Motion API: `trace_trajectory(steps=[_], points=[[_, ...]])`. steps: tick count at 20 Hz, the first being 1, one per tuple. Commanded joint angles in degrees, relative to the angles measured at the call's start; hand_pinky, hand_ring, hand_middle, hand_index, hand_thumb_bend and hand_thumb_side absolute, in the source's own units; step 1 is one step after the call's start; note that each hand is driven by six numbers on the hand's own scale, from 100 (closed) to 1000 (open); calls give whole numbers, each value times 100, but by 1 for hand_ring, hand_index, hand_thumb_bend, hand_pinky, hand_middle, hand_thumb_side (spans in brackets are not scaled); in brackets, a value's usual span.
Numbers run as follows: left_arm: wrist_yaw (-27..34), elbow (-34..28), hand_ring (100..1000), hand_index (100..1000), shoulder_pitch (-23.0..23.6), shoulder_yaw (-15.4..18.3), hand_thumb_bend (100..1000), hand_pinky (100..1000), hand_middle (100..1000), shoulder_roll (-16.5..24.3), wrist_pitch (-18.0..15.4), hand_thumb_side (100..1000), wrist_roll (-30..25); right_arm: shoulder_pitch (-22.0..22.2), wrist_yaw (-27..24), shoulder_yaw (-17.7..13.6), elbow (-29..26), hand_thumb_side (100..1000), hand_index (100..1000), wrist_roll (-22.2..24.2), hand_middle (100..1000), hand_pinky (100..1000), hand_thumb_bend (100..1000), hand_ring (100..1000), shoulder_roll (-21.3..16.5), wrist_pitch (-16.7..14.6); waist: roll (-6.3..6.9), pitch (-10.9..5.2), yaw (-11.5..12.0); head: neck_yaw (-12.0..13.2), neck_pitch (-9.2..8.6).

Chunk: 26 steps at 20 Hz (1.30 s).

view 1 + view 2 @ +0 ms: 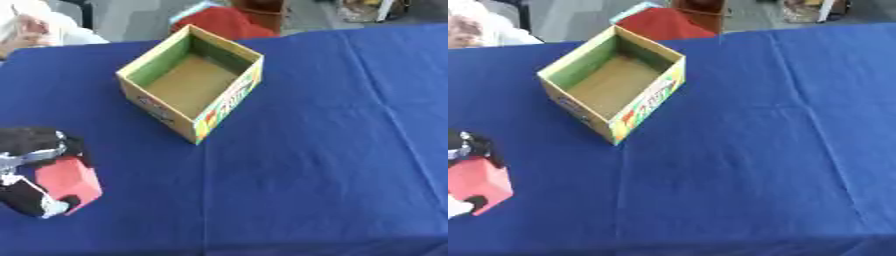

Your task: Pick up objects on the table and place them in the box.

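Red block (68, 181), low at your left over the blue tablecloth (332, 150), held in the left hand (35, 165): the black fingers curl round its top and near side, with a fingertip showing at its lower corner, so the hand is closed on the block. The block hangs clear above the cloth. The right hand appears in neither view.

The step in hand, as judged from this arrangement, is the carry to the box (191, 82). You should keep the block well above the cloth while moving sideways, since the near wall of the box stands between hand and opening. Bring the block forward and to your right until it hangs over the middle of the opening, not over a rim; the box sits turned, one corner pointing toward you, so approach across that corner with enough height. Lower it inside before you let the fingers go, because a release from above the walls could tip the light cardboard or bounce the block out.

Box: an open-topped carton, printed outside, green and brown inside, standing upright well apart from the block. Its brown floor shows bare; nothing lies in it as far as the views reveal
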Motion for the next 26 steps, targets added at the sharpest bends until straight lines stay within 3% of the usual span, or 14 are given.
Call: trace_trajectory(steps=[1,7,13,20,26], points=[[39,-80,709,777,-494,106,256,562,755,180,-95,262,-21,-66,0,-23,-116,994,781,18,859,693,100,753,-133,-5,14,-79,-4,0,28],[74,109,674,758,-1935,-196,227,514,725,-367,67,249,-568,-81,-24,10,-116,995,780,56,859,692,100,753,-132,-6,34,-76,-65,53,21],[-285,1303,623,731,-3245,-533,202,456,686,-1394,-8,233,-738,-133,-54,30,-116,997,780,89,861,690,100,753,-95,-9,14,4,-134,116,-79],[-706,2822,586,715,-4025,-521,161,413,656,-2370,-413,240,-397,-224,-93,49,-116,999,779,117,862,689,100,752,-30,-18,-37,127,-207,193,-276],[-1236,4141,566,716,-4377,-260,138,385,638,-3163,-517,243,81,-321,-137,78,-116,1000,779,158,864,688,100,752,43,-34,-107,256,-275,276,-482]])
